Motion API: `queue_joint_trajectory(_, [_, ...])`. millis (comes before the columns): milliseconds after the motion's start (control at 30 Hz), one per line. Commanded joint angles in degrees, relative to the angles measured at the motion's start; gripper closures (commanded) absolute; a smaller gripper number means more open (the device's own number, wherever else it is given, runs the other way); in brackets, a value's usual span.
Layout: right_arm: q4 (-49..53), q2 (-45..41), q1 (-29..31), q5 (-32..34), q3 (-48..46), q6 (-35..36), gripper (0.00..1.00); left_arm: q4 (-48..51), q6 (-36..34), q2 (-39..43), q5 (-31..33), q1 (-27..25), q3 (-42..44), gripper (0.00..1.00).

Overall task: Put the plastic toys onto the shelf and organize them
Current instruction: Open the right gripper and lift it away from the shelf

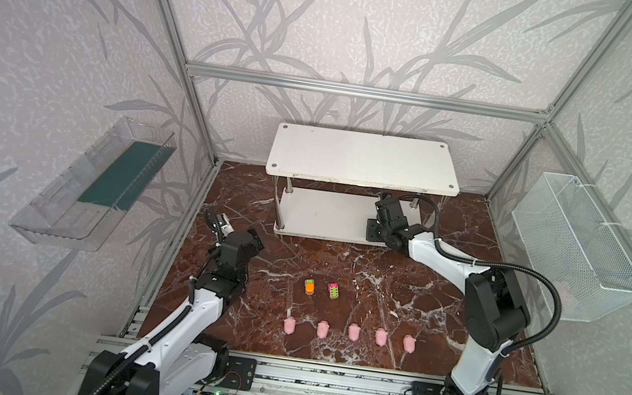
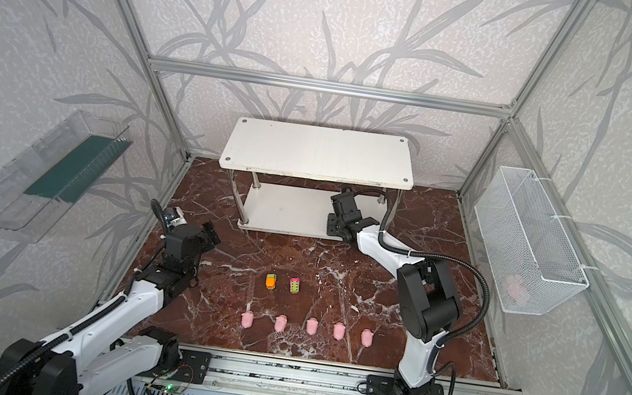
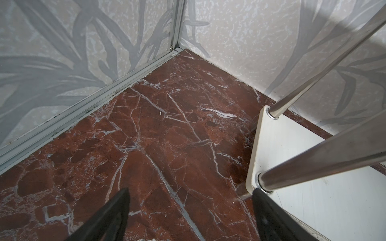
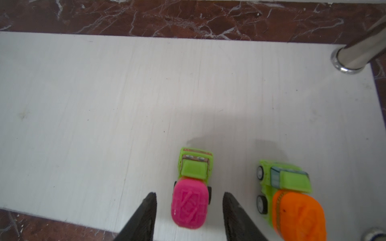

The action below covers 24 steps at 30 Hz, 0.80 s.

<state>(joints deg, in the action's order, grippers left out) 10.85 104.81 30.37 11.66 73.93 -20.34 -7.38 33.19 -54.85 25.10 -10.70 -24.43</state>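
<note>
- The right fingers (image 4: 145,217) stand half apart, one on each side of the pink-and-green car (image 4: 191,196). A thin gap shows on both sides, so they grip nothing. I judge that the step in hand is the release of this car.
- The car stands on its wheels on the lower tier (image 4: 94,104) of the shelf (image 1: 361,159), near the front edge, at about 1 o'clock from the middle of the desk (image 1: 398,285).
- To finish well, open a little more before any move, then draw back straight toward 6 o'clock. A sideways move can touch the car, and it probably rolls easily.
- The orange-and-green car (image 4: 292,198) stands just beside it, at its 3 o'clock, toward the chrome post (image 4: 355,58). Keep the finger on that side away from it.
- The top tier (image 2: 318,152) is close above the fingers, so stay low until they are out from under it.
- The left fingers (image 3: 112,219) are wide and empty, over bare desk near the 9 o'clock end of the shelf.
- Two cars (image 1: 309,287) wait at the middle of the desk, and five pigs (image 1: 353,332) stand in a row at 6 o'clock.
</note>
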Motion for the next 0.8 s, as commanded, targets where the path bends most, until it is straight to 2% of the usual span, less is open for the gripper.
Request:
queue_joint_trajectory(0, [-2.3, -5.2, -0.1, -0.6, -2.4, -0.1, 0.46, -0.7, 1.3, 0.0, 0.2, 0.2, 0.3, 0.11])
queue_joint_trajectory(400, [-4.3, -16.4, 0.8, -4.3, -11.9, -1.2, 0.42, -1.0, 1.3, -0.1, 0.5, 0.1, 0.7, 0.11])
queue_joint_trajectory(600, [-3.4, -24.9, 4.4, -2.5, -17.2, -2.3, 0.42, -0.6, 1.4, 0.4, 0.6, 0.1, 0.6, 0.11])
queue_joint_trajectory(767, [-1.8, -32.5, 10.8, 0.3, -22.2, -3.6, 0.38, -0.1, 1.2, 1.7, 1.1, 0.1, 0.8, 0.11])
